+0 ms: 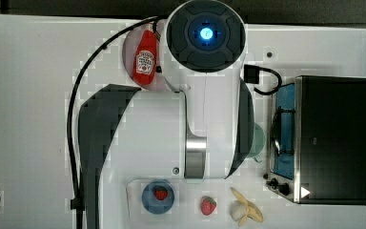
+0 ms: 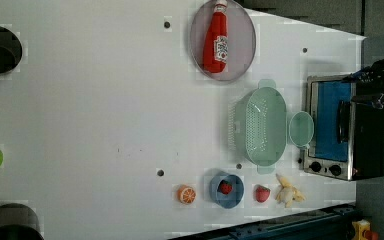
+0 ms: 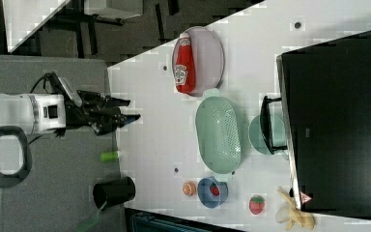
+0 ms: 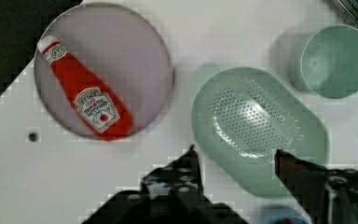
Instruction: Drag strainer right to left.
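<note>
A: Where's the strainer point(image 2: 263, 125)?

B: Right of centre in the left view, long axis running up and down the frame, on the white worktop point(image 2: 95, 100) — the cup point(image 2: 300, 128) just beside it, toaster oven point(image 2: 347, 130) beyond.

A: And the claw point(image 4: 235, 156)?

B: Fingers spread, holding nothing, hovering above the strainer's near rim, probably well clear of it.

A: Room to drag?

B: The worktop toward the left view's left looks bare — the plate point(image 2: 245, 55) with the ketchup bottle point(image 2: 216, 37) sits near one end.
</note>
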`<move>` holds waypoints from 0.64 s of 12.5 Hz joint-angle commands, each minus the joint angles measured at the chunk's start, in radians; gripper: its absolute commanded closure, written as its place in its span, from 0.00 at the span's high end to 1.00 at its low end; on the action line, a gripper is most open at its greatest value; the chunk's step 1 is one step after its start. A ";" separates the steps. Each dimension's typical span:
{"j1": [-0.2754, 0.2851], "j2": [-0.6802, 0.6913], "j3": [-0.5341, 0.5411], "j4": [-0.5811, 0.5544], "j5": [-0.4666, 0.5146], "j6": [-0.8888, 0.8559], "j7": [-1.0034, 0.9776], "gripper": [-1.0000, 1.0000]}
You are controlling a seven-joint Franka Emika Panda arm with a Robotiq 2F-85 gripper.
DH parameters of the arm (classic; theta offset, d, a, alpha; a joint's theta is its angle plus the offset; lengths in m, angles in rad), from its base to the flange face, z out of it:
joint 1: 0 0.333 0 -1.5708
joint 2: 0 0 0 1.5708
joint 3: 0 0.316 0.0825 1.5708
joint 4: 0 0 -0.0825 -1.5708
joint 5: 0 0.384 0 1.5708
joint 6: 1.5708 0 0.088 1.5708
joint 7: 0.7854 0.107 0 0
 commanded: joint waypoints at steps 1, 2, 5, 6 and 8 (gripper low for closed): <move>0.002 -0.561 -0.063 -0.311 -0.046 -0.190 0.009 0.80; 0.003 -0.559 -0.062 -0.311 -0.046 -0.185 0.009 0.91; 0.004 -0.529 -0.059 -0.321 -0.046 -0.157 0.010 1.00; 0.004 -0.507 -0.059 -0.330 -0.046 -0.135 0.010 1.00; 0.004 -0.449 -0.058 -0.352 -0.046 -0.074 0.019 1.00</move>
